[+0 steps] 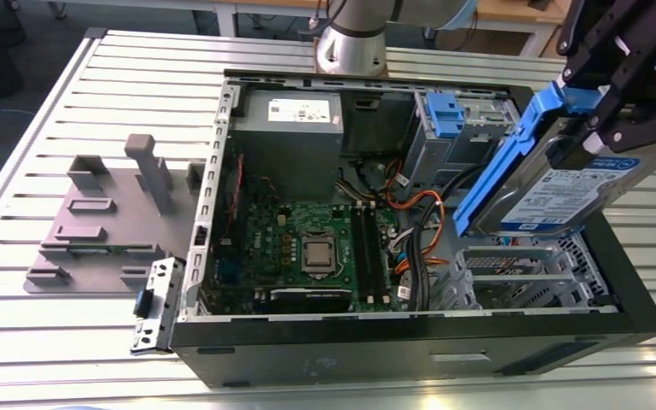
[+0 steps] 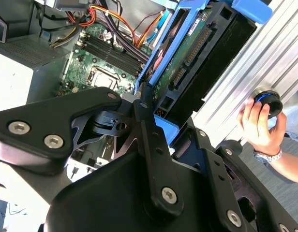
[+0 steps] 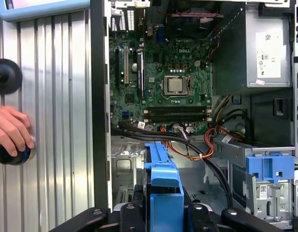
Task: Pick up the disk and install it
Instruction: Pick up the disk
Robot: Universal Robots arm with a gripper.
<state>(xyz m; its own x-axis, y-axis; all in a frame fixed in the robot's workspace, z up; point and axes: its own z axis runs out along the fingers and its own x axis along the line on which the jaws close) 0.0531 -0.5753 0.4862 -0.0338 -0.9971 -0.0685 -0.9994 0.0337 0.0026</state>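
Logged a slatted metal bench (image 1: 112, 85) carrying an open case (image 1: 419, 354), laid on its side with the innards up. Counted inside it a grey power supply (image 1: 288, 120) at the far end, a green motherboard (image 1: 311, 243) in the middle and a bare metal cage (image 1: 522, 269) in the near corner on the exterior view's right. Found the gripper (image 1: 588, 128) up over that corner, jaws closed on the upper end of the disk (image 1: 562, 196), pinching its blue rails (image 3: 163, 186). Saw the disk hanging clear of everything, steeply tilted, label toward the exterior camera, lower end above the cage and not touching it. Spotted a hand (image 2: 259, 126) at the bench edge, fingers on a small black knob (image 2: 267, 102), well apart from the disk.

Judged the disk stiff, fairly heavy for its size and fragile: smooth metal faces likely to slip, exposed board and connector pins easily harmed by a knock. Reckoned the blue rails along the long edges the right place to grip, never the board or label.

Could not make out the exact contact of the jaws, masked by the gripper's own black body in both wrist views. Lost the gripper's upper part and the arm beyond the hand to the frame edges. Could not tell which slot of the cage suits the rails, nor the knob's purpose.
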